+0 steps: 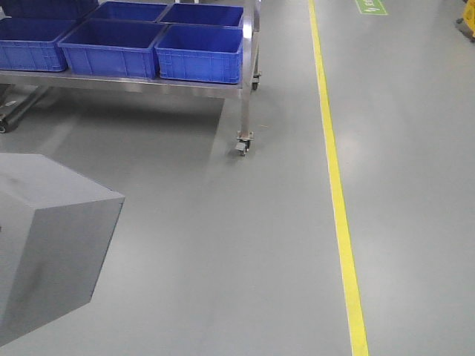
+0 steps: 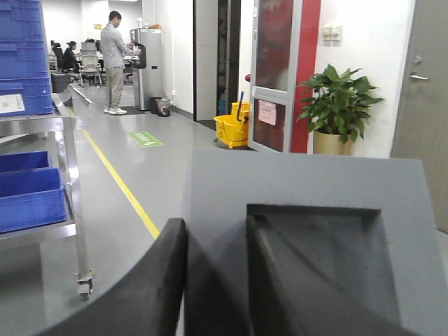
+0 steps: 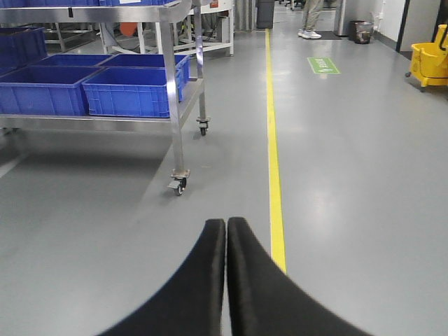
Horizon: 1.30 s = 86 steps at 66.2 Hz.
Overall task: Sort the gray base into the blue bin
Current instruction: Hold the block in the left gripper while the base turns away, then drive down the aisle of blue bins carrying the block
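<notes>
Closest to you, your left gripper (image 2: 215, 234) is clamped on the gray base (image 2: 308, 182). One black finger (image 2: 150, 287) lies against the block's outer side and the other sits in the shallow square recess, pinching the wall between them. In the front view the gray base (image 1: 52, 237) fills the lower left, tilted and close to the camera.

Your right gripper (image 3: 225, 225) has its two fingers pressed tip to tip with nothing between them, pointing down the floor just left of the yellow line (image 3: 274, 175).

Further on stands the steel cart (image 1: 185, 87), a caster (image 1: 243, 143) under its near right corner. The blue bin (image 1: 199, 53) sits at that near right corner of the shelf, touching a neighbouring bin (image 1: 111, 48) on its left (more of the same stand behind). The gray base is well apart from it.

Farthest off, the left wrist view shows a yellow mop bucket (image 2: 232, 131), a potted plant (image 2: 341, 105) and a standing person (image 2: 112, 63)
</notes>
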Available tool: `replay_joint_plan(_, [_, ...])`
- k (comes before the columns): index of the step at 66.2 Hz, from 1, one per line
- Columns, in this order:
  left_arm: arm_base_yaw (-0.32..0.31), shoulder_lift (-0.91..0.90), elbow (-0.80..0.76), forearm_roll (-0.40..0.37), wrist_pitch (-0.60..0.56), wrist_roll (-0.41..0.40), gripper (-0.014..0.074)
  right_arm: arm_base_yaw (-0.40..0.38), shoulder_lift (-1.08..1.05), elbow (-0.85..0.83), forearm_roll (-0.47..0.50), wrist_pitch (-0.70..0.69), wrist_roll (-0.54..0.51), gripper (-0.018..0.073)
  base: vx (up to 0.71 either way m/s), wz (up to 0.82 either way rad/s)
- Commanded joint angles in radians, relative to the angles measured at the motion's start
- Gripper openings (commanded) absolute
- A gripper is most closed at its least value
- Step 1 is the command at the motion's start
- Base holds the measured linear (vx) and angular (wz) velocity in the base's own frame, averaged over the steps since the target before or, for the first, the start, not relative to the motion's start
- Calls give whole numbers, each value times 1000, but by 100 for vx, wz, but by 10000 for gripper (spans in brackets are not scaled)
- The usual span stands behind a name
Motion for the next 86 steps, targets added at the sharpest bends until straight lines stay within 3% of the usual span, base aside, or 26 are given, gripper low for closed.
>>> replay_joint_plan(1, [-5,6,-29,-13,-103,-6,-6,-2,18,2,-8,-72,-12,-5,33,12])
replay_joint_plan(86, [-5,6,-29,-13,-103,-6,-6,-2,18,2,-8,-72,-12,-5,39,23])
